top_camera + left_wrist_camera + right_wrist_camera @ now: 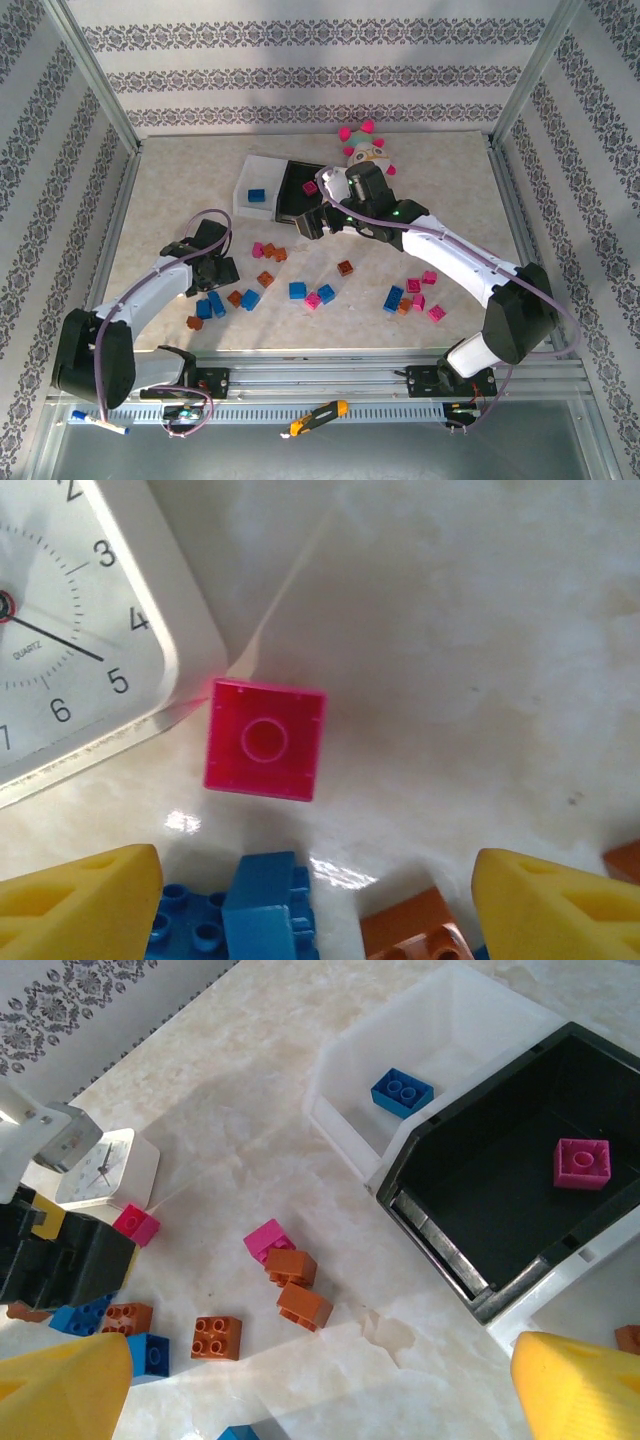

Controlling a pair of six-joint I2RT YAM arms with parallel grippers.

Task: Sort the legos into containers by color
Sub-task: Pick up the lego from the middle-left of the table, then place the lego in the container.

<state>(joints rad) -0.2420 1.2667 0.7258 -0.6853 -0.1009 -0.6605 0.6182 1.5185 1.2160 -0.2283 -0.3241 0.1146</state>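
Note:
Blue, magenta and orange legos lie scattered across the near half of the table. My left gripper is open and low over a blue lego and an orange lego, touching neither. An upside-down magenta lego lies just ahead of it. My right gripper is open and holds nothing; it hovers beside the containers. The white bin holds a blue lego. The black bin holds a magenta lego. Only a corner of the third bin shows, with an orange lego in it.
A small white clock stands on the table by my left gripper. A plush toy with pink spikes sits behind the bins. Metal frame posts and patterned walls enclose the table. A yellow box cutter lies on the front rail.

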